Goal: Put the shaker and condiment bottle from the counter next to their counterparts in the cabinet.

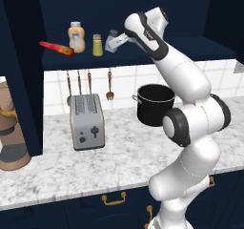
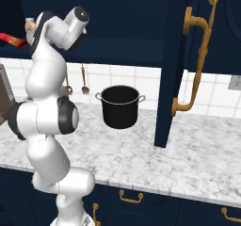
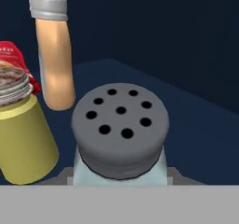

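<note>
Here we see the cabinet (image 1: 143,56) with its wide open shelf above the counter (image 1: 119,151), and the arm reaches up so that the gripper (image 1: 116,43) sits at shelf height. The shaker (image 1: 112,35) is right at the gripper's tip, tilted, and in the hand view the shaker (image 3: 120,134) sits close up between the fingers, its holed cap facing the camera; the gripper is around it. Whether the shaker's base touches the shelf we cannot tell. Just beside it to the left stands one yellow-green shaker (image 1: 97,45), then one fat orange bottle (image 1: 76,37) with a white cap. Further left, one slim red bottle (image 1: 56,48) lies on its side at the shelf's edge, its tip near the orange bottle. On the counter we count one black pot (image 1: 155,104) behind the arm and one toaster (image 1: 86,120) to its left, well apart from each other. On the tiled wall behind them hang four small utensils (image 1: 88,82).
</note>
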Available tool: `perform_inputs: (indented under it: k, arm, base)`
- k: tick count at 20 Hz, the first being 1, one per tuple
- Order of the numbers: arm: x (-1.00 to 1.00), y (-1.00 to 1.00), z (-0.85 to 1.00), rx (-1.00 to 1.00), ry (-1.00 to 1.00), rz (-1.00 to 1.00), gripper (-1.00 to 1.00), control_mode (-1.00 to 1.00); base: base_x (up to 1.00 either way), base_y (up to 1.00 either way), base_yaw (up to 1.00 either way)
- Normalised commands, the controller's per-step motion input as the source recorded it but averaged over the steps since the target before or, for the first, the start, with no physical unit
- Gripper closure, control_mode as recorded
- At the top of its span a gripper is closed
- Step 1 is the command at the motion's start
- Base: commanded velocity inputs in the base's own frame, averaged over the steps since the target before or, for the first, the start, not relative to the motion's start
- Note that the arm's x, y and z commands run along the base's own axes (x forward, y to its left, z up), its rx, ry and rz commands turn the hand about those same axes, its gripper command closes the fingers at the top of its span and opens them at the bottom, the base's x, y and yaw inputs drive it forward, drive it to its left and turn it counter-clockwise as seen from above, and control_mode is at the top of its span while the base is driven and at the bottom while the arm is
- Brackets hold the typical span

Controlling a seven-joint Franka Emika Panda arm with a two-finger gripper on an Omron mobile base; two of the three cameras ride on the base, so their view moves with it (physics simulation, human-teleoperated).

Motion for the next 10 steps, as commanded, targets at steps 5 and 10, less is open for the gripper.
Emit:
perform_inputs:
  k: [5, 10]
  arm:
    - [0.03, 0.05, -0.08, -0.01, 0.00, 0.02, -1.00, -1.00]
    - [0.02, 0.00, -0.09, 0.00, 0.00, 0.03, -1.00, -1.00]
  base:
    - [0.00, 0.00, 0.00]
    - [0.00, 0.00, 0.00]
